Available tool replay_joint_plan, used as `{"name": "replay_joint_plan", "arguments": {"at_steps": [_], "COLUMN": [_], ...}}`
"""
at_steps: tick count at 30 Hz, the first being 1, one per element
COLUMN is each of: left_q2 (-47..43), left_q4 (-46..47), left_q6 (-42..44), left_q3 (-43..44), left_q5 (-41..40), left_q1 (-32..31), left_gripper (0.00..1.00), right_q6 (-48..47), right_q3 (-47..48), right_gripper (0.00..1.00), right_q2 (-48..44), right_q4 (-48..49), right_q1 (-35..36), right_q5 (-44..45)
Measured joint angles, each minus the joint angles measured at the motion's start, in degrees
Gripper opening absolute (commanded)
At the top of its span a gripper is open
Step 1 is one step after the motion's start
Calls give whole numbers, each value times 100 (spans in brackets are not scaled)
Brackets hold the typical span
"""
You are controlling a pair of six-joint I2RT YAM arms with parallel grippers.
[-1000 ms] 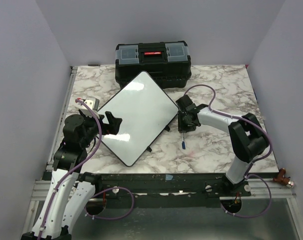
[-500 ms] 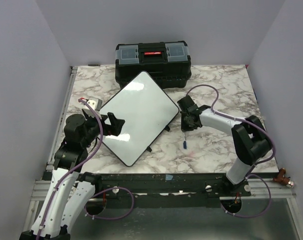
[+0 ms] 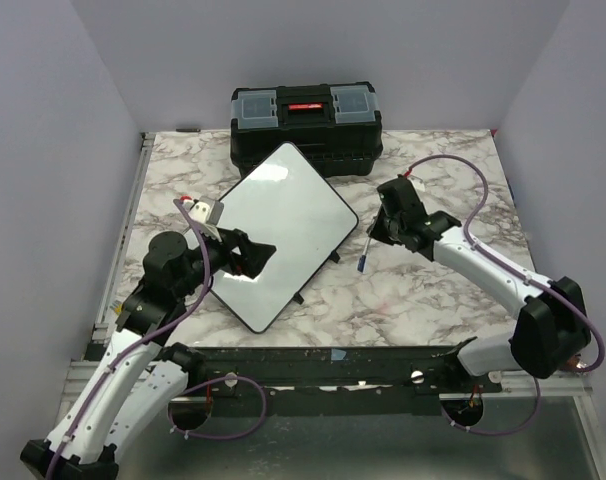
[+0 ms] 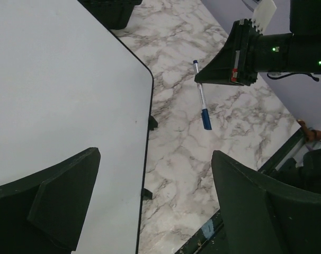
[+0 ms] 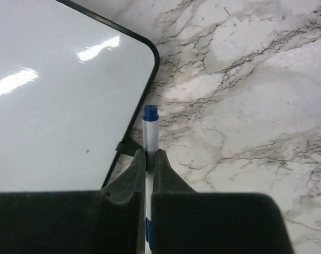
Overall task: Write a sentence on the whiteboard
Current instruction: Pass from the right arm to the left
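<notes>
The whiteboard (image 3: 283, 225) lies turned like a diamond on the marble table, its glossy face plain white; the sentence is out of view. My right gripper (image 3: 376, 233) is shut on a white marker with a blue cap (image 3: 365, 260), holding it off the table just right of the board's right corner. The right wrist view shows the marker (image 5: 150, 129) pinched between the fingertips (image 5: 136, 164), beside the whiteboard (image 5: 60, 95) edge. My left gripper (image 3: 255, 257) is open over the board's lower left part. From the left wrist, the marker (image 4: 202, 103) hangs from the right gripper (image 4: 200, 79).
A black toolbox (image 3: 305, 122) with a red latch stands at the back, touching the board's far corner. Small black feet (image 3: 335, 257) stick out from the board's frame. The table's (image 3: 433, 290) near edge runs along the black rail by the arm bases.
The right gripper shut on the marker and lifted it off the table, almost straight up. The left gripper swung right, farther over the board.
</notes>
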Motion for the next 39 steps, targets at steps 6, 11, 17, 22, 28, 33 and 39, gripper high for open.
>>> {"name": "replay_joint_plan", "arguments": {"at_steps": [6,11,17,22,28,33,39], "left_q2": [435,927,1541,2035,2520,2793,3082], "left_q4": [1051,1954,3235,4170,4951,5346,5764], "left_q6": [-717,-1075,-1384,-1517,-1578,-1635,-1744], "left_q3": [-286,-315,-334,-352,-350,-348,-332], "left_q5": [-216,-520,-728,-793,-789,-774,-708], "left_q1": [-737,-1274,-1714,-1897,-1987,-2004,-2013], "left_gripper": [83,82,80,74,72,68,62], "right_q6": [846,1539,2367,2868,3244,3425,3552], "right_q3": [2,7,42,42,33,28,28], "right_gripper": [1,1,1,1,1,1,1], "right_q2": [-420,-833,-1228,-1478,-1840,-1952,-1934], "right_q4": [87,177,201,271,544,704,813], "right_q1": [0,0,0,0,0,0,0], "right_q5": [0,26,155,162,157,127,37]}}
